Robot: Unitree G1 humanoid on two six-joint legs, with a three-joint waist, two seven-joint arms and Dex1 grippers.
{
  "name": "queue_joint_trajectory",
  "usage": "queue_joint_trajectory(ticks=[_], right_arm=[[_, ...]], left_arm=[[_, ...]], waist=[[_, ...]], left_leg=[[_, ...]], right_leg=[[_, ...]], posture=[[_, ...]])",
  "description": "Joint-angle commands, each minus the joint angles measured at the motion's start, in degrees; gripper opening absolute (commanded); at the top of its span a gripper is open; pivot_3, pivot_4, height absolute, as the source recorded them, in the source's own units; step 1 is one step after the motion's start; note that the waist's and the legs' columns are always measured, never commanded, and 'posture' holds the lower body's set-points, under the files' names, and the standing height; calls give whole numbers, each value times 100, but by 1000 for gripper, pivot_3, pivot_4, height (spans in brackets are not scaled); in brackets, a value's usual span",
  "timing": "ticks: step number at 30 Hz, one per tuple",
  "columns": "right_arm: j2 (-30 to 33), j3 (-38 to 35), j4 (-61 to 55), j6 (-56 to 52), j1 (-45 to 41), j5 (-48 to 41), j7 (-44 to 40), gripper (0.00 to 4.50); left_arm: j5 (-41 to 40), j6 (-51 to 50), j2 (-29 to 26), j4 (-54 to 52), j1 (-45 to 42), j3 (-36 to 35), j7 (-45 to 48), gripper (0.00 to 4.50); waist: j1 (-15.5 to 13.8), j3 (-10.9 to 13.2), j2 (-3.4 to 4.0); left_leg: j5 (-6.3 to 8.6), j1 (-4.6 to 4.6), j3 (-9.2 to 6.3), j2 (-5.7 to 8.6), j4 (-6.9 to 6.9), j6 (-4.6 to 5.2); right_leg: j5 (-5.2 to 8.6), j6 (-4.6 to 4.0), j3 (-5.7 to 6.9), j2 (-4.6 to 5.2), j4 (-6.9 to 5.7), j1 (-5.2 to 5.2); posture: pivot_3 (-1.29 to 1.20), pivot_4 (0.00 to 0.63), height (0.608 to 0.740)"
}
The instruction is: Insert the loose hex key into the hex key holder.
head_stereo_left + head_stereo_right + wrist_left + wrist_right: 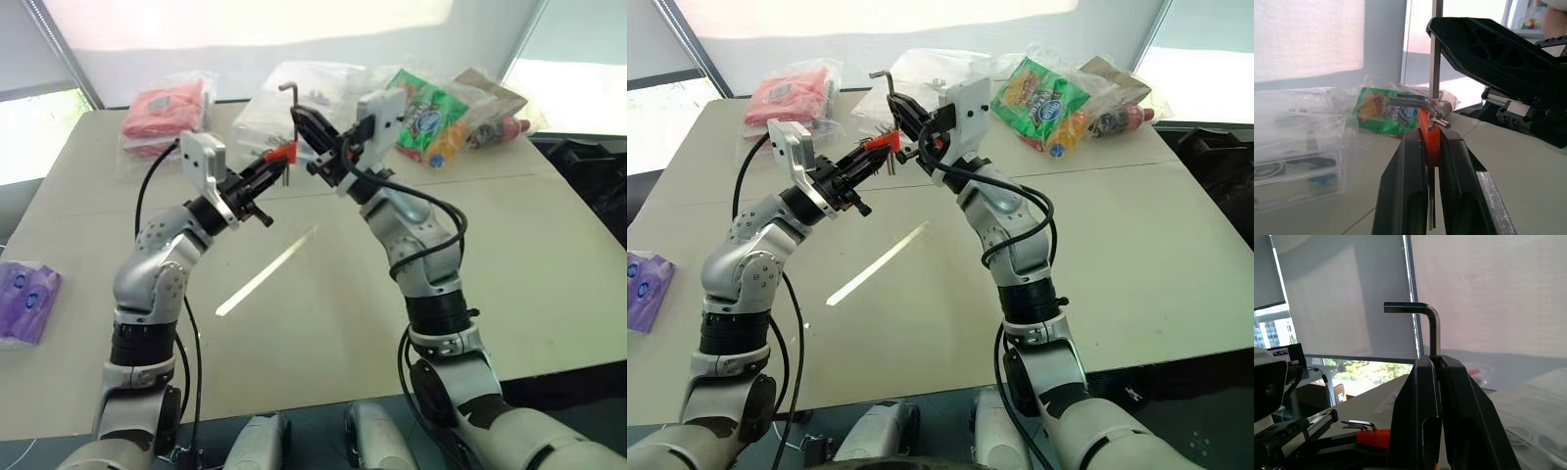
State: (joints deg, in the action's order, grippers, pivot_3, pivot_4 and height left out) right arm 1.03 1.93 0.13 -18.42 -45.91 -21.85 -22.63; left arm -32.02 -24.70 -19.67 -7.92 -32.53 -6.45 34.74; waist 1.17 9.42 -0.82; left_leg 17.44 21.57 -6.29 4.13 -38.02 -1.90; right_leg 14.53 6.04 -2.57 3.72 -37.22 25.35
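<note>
My left gripper (pixel 277 164) is shut on the small orange-red hex key holder (pixel 285 153), held up over the back of the table. A few short grey keys stick out of the holder (pixel 1428 139) in the left wrist view. My right gripper (pixel 298 117) is shut on the loose hex key (pixel 1435 330), an L-shaped steel rod with its bent end on top (pixel 287 88). The key's long shaft (pixel 1436 54) runs straight down at the holder and shows again below it. Whether it sits in a slot or passes beside the block I cannot tell.
At the table's far edge lie a red packet in clear plastic (pixel 165 108), clear plastic bags (pixel 313 83), a green snack packet (pixel 431 113) and a bottle (pixel 502 127). A purple packet (pixel 24 299) lies at the left edge. A clear box (pixel 1298 161) is nearby.
</note>
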Motion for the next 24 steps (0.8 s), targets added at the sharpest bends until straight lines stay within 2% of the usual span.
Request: queue_joint_trajectory(ticks=[1, 24], right_arm=[[-58, -31, -127, 129, -132, -9, 4, 44], [-97, 5, -171, 67, -88, 1, -26, 44]], left_arm=[[-91, 40, -52, -253, -149, -79, 19, 0], [-157, -25, -75, -285, -144, -30, 34, 0]], waist=[[0, 0, 0], [0, 0, 0]], left_leg=[[0, 0, 0, 0, 0, 0], [0, 0, 0, 0, 0, 0]], right_leg=[[0, 0, 0, 0, 0, 0], [0, 0, 0, 0, 0, 0]], posture=[[0, 150, 740], [0, 150, 740]])
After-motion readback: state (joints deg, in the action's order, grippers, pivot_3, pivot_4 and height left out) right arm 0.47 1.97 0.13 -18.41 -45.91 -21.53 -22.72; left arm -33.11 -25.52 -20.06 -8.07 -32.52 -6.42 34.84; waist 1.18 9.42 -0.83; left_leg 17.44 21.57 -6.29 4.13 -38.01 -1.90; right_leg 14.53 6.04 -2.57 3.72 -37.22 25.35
